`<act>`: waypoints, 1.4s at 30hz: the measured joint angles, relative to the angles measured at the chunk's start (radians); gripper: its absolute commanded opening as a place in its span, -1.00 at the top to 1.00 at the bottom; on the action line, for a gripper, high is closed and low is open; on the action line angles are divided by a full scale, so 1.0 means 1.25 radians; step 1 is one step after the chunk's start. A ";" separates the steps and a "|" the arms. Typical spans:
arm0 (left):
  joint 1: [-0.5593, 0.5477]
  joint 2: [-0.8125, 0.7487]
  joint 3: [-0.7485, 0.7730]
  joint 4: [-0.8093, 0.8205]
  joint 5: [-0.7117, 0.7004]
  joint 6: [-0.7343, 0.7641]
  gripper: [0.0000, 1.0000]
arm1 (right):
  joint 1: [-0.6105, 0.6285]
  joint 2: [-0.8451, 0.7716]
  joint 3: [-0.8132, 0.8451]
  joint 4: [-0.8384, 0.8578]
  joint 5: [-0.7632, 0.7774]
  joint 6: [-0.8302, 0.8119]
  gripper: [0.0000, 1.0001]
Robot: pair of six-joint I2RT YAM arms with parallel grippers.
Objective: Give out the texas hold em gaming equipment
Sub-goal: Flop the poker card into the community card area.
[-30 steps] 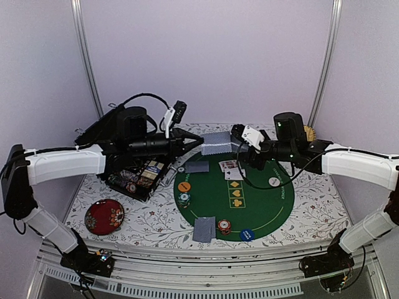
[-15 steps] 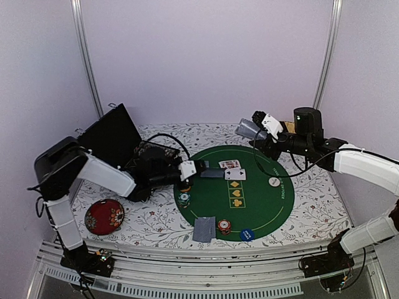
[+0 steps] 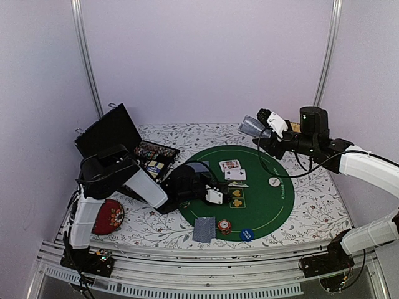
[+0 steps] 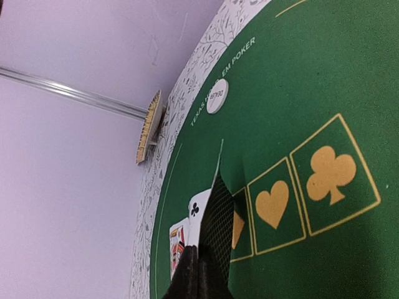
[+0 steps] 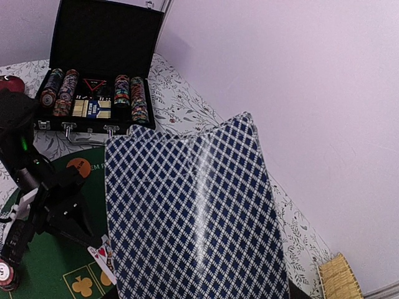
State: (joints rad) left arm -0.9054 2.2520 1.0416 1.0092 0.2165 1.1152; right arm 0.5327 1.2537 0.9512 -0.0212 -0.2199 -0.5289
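Blue-checked cards (image 5: 193,212) in both jaws

Floral table (image 3: 318,205): green poker mat (image 3: 268,205), open case (image 3: 109,134), red dish (image 3: 112,217).

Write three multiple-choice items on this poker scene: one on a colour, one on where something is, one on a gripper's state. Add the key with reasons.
1. The suit symbols printed on the green mat are: A) red; B) white; C) yellow.
2. The right gripper holds its patterned-back cards: A) flat on the mat; B) raised in the air at the far right; C) tucked under the mat.
3. The left gripper is: A) wide open; B) shut on a card over the mat; C) shut on nothing.

Key: 1 C, they show yellow in the left wrist view. 2 B, the top view shows them up in the air. 3 B, the left wrist view shows the card pinched.
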 measured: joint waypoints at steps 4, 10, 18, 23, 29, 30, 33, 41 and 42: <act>-0.014 0.023 0.024 -0.011 0.011 0.051 1.00 | -0.002 -0.003 -0.002 -0.001 0.000 0.003 0.07; -0.020 0.031 0.017 -0.038 0.038 0.092 0.98 | -0.002 -0.003 -0.002 -0.001 -0.002 0.008 0.07; -0.020 0.027 0.015 -0.049 0.042 0.118 -0.03 | -0.002 -0.003 -0.003 -0.001 -0.008 0.013 0.07; -0.020 -0.017 -0.022 -0.072 0.029 0.105 -0.28 | -0.002 -0.003 -0.003 -0.001 -0.013 0.013 0.07; -0.020 -0.128 -0.077 -0.172 0.055 -0.006 -0.43 | -0.002 -0.005 -0.003 -0.001 -0.017 0.014 0.07; -0.020 -0.149 -0.077 -0.190 0.068 -0.049 -0.41 | -0.002 -0.005 -0.003 -0.001 -0.017 0.014 0.07; -0.017 -0.180 -0.023 -0.272 0.089 -0.207 -0.33 | -0.002 -0.006 -0.003 -0.001 -0.016 0.014 0.07; -0.012 -0.140 0.149 -0.484 0.122 -0.508 -0.72 | -0.009 -0.013 -0.003 -0.009 0.005 0.020 0.07; -0.013 -0.129 0.158 -0.502 0.121 -0.526 -0.81 | -0.011 -0.013 -0.003 -0.010 0.007 0.022 0.07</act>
State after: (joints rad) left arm -0.9211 2.0911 1.2396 0.3813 0.3676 0.4576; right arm 0.5190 1.2369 0.9474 -0.0341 -0.2108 -0.5018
